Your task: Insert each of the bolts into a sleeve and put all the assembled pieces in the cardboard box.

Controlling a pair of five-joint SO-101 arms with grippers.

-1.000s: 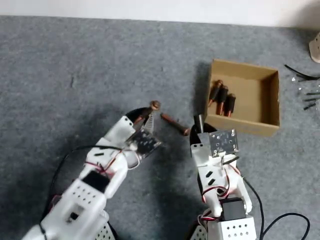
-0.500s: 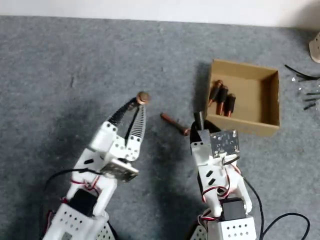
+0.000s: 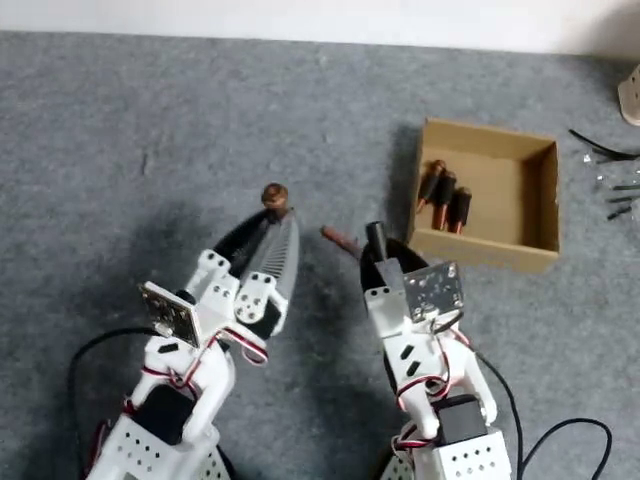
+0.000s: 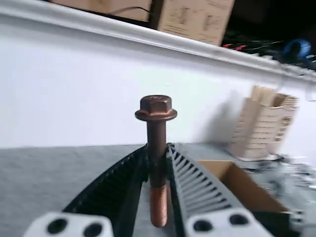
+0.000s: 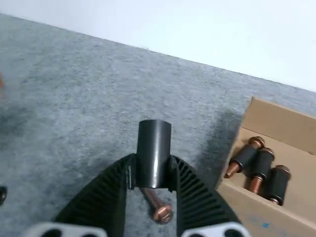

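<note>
High view, left gripper [image 3: 275, 222]: fingers closed on a bolt [image 3: 274, 195], whose head stands proud of the fingertips
High view, right gripper [image 3: 379, 252]: fingers pinched on a dark sleeve [image 3: 377, 240], near the cardboard box [image 3: 487, 254]
High view, loose bolt [image 3: 338, 239]: flat on the grey table [image 3: 150, 120] between the two grippers, one end hidden by the right gripper
High view, assembled pieces [image 3: 444, 198]: three, side by side inside the cardboard box, against its wall nearest the grippers
Left wrist view, bolt [image 4: 156, 138]: upright, hex head uppermost, copper thread at the lower end
Left wrist view, left gripper [image 4: 157, 154]: ribbed fingers [image 4: 185, 180] pressed on both sides of the shank
Left wrist view, cardboard box [image 4: 232, 183]: open, on the table beyond the fingers
Right wrist view, sleeve [image 5: 154, 150]: a plain black tube, its far end sticking out past the fingertips
Right wrist view, right gripper [image 5: 152, 168]: fingers narrow, clamped on the sleeve's sides
Right wrist view, loose bolt [image 5: 159, 206]: on the table beneath the sleeve, seen between the fingers
Right wrist view, cardboard box [image 5: 284, 126]: holds the three assembled pieces [image 5: 259, 169], well apart from the sleeve
</note>
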